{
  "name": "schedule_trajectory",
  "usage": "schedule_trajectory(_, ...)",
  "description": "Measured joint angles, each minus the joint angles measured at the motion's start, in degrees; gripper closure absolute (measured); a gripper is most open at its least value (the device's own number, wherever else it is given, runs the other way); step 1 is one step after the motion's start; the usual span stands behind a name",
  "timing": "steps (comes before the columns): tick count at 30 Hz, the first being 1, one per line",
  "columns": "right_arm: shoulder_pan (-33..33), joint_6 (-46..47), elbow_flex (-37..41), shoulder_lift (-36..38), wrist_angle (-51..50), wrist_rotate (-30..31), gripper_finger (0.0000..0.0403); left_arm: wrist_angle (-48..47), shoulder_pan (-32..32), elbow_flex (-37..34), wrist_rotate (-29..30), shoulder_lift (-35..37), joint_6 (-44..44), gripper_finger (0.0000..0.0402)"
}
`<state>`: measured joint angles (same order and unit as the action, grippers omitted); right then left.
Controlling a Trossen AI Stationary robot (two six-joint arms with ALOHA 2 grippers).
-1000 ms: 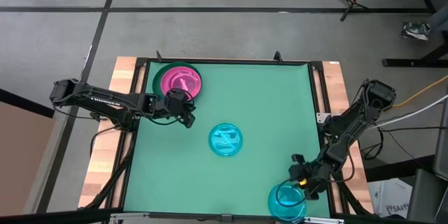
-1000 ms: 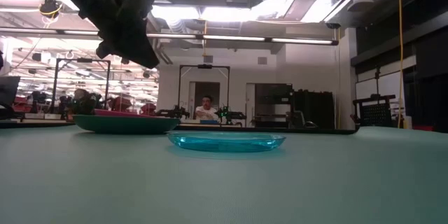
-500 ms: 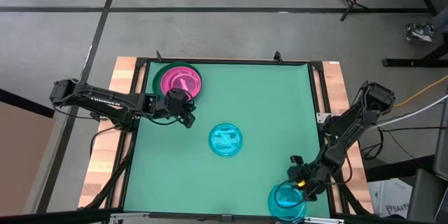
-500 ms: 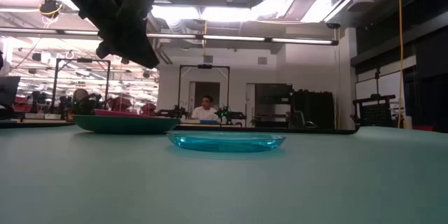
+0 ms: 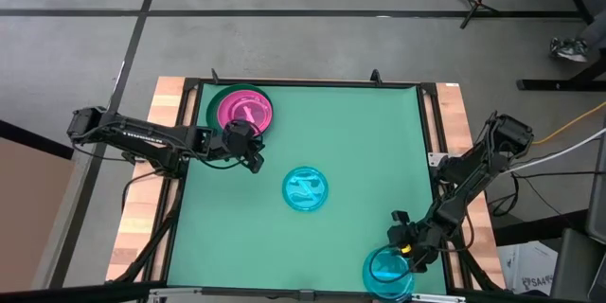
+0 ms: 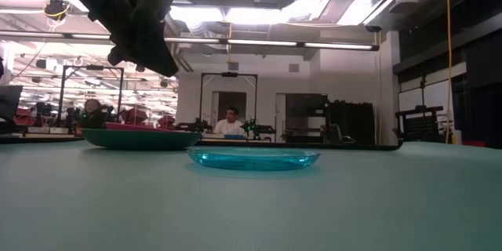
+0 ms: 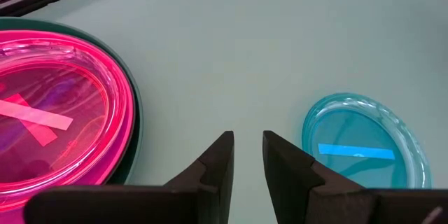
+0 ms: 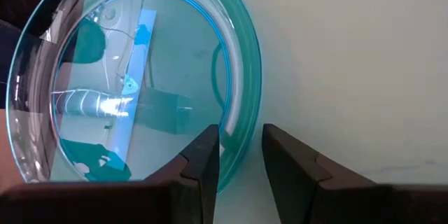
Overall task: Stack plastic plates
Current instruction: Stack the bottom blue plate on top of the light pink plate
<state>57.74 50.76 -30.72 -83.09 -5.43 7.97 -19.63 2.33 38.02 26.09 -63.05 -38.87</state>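
At the table's near right corner the right pincer is part open around the rim of a cyan plate, another cyan plate lies mid-table, and the left pincer, slightly apart and empty, hovers beside the pink-on-green stack.

Robotics lab: strip lights, equipment racks, seated person.

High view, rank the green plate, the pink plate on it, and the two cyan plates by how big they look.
1. Green plate, largest
2. Pink plate
3. Cyan plate at the near edge, partly covered by the arm
4. Middle cyan plate, smallest
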Motion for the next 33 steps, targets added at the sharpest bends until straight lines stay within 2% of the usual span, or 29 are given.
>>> schedule_trajectory(8,0.0,0.0,0.0,0.0,0.0,0.0,0.0298,0.0,0.0,0.0,0.0,0.0,0.0,0.0331)
schedule_trajectory(17,0.0,0.0,0.0,0.0,-0.1,0.2,0.0383,0.0,0.0,0.0,0.0,0.0,0.0,0.0331)
schedule_trajectory(20,0.0,0.0,0.0,0.0,0.0,1.0,0.0399,0.0,0.0,0.0,0.0,0.0,0.0,0.0331)
schedule_trajectory(28,-0.2,0.0,0.0,0.0,0.0,10.4,0.0401,1.1,0.0,0.0,-0.3,0.0,0.0,0.0331)
schedule_trajectory(33,-3.7,-1.6,0.0,0.0,-0.3,15.3,0.0402,5.3,0.0,0.0,-0.6,0.0,-0.1,0.0331)
